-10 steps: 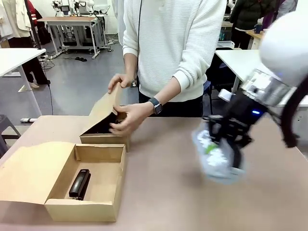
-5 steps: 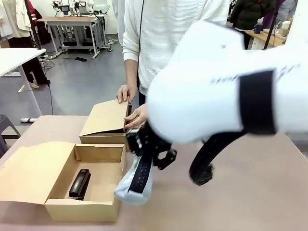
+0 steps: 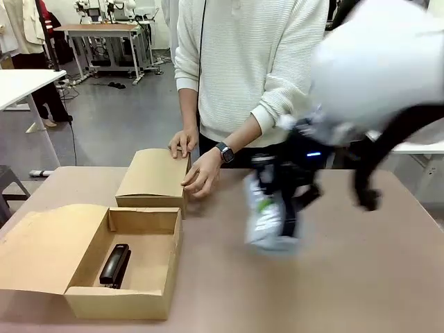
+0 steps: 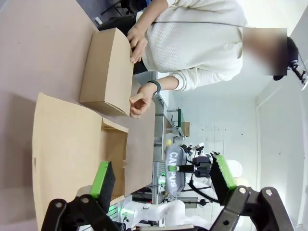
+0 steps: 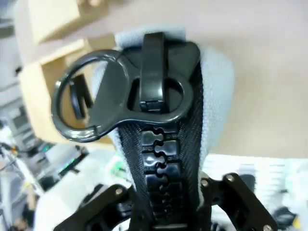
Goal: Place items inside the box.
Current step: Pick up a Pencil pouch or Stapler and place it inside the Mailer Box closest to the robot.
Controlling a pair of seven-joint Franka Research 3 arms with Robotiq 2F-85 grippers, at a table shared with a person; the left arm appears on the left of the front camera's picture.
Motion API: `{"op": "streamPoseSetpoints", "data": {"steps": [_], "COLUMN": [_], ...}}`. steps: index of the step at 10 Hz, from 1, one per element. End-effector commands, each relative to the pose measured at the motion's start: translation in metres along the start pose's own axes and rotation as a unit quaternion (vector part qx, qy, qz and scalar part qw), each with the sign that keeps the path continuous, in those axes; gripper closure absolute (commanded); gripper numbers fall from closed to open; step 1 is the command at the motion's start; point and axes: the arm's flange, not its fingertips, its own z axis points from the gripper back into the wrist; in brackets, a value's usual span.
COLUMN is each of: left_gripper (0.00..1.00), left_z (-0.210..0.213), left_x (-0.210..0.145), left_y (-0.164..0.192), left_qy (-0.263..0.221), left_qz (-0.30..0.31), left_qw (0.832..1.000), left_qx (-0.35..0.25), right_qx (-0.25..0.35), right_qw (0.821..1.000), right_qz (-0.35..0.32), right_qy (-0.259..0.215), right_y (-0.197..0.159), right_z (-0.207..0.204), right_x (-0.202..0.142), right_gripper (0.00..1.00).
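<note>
Where the right arm reaches in from the upper right of the front view, its right claw (image 3: 281,191) is clenched on the top of a grey zip pouch (image 3: 269,220). The pouch hangs upright just right of the frame's centre, over the bare table (image 3: 333,277) and well apart from the open cardboard box (image 3: 118,302) at the lower left. One black stapler (image 3: 115,264) lies on that box's floor, left of the middle. Behind it, at centre left, stands a closed cardboard box (image 3: 149,173). A person in a white jumper rests both hands on it: one hand (image 3: 182,142) at its far edge, the other hand (image 3: 203,173), with a wristwatch (image 3: 223,151) above it, at its right edge. In the right wrist view the claw's black fingers grip the pouch from both sides at the bottom of the frame, and its black zip (image 5: 163,144) runs up the middle to a large ring pull (image 5: 91,103). In the left wrist view the left claw (image 4: 161,168) is released, its green pads (image 4: 102,175) standing wide apart, and the pouch shows small at lower centre, its print "CAMPUS" partly covered.
</note>
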Motion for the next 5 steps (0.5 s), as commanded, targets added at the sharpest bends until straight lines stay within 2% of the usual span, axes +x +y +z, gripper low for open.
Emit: {"op": "streamPoseSetpoints", "data": {"steps": [1,3,5], "left_gripper": [0.0,0.0,0.0], "left_z": [0.001,0.001,0.001], "left_x": [0.0,0.0,0.0], "left_y": [-0.001,-0.001,-0.001], "left_qy": [-0.001,-0.001,-0.001], "left_qz": [-0.009,-0.009,-0.009], "left_qw": [1.0,1.0,1.0], "left_qx": [-0.009,-0.009,-0.009], "right_qx": [0.05,0.084,0.093], "right_qw": [0.995,0.994,0.993], "right_qz": [0.067,0.055,0.063], "right_qy": [0.048,0.045,0.04], "right_y": [-0.102,-0.147,-0.156], "right_z": [0.042,0.047,0.046], "right_x": [-0.01,-0.018,-0.019], "right_gripper": [0.9,0.9,0.9]}}
